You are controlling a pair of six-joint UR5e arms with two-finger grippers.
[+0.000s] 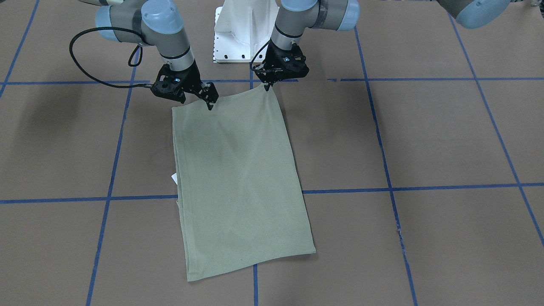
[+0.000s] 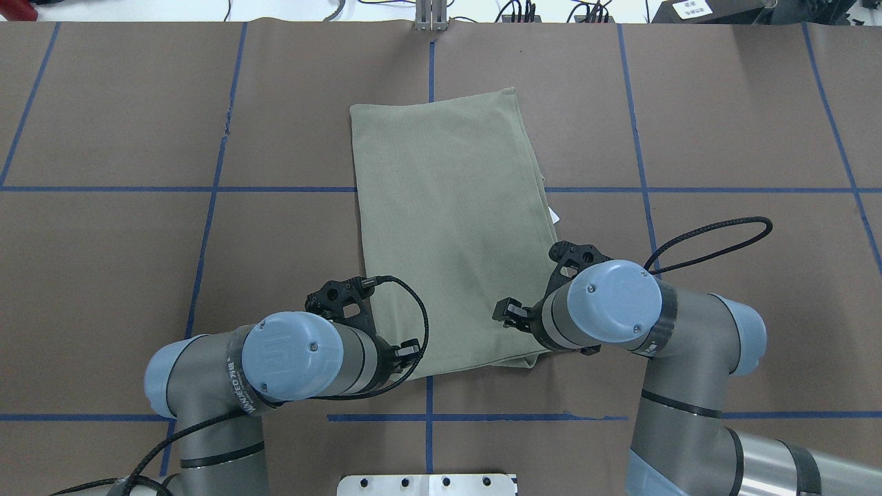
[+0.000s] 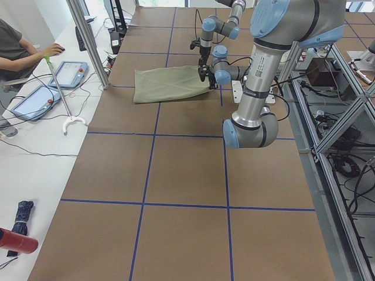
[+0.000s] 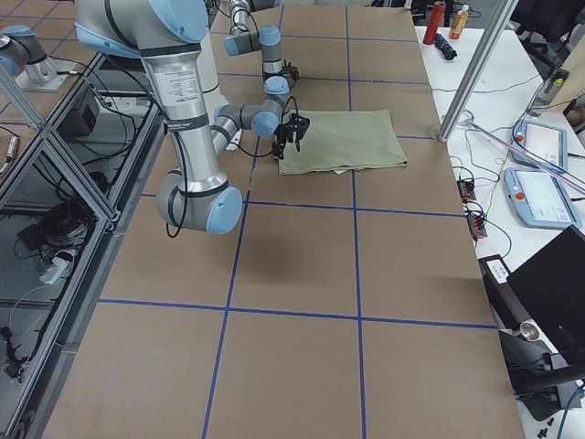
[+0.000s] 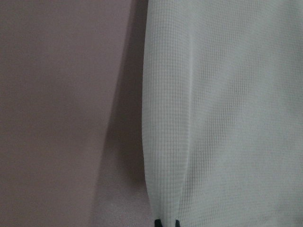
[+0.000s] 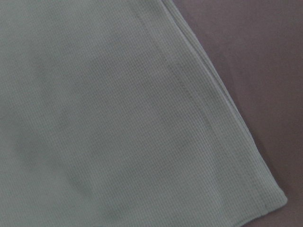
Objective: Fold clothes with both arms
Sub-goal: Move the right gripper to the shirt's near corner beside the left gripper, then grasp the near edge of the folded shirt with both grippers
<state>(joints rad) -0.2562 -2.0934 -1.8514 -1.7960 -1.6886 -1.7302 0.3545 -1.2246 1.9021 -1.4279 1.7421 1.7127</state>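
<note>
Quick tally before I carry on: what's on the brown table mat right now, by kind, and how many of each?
Green shirt, folded into a long rectangle: 1
Black two-finger grippers: 2, the left gripper and the right gripper, both at the shirt's edge nearest the robot
White pedestal base: 1
Total: 4

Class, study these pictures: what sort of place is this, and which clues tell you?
Probably a robotics lab: two robot arms at a shirt on a table gridded with blue tape, with control tablets on a side bench.
</note>
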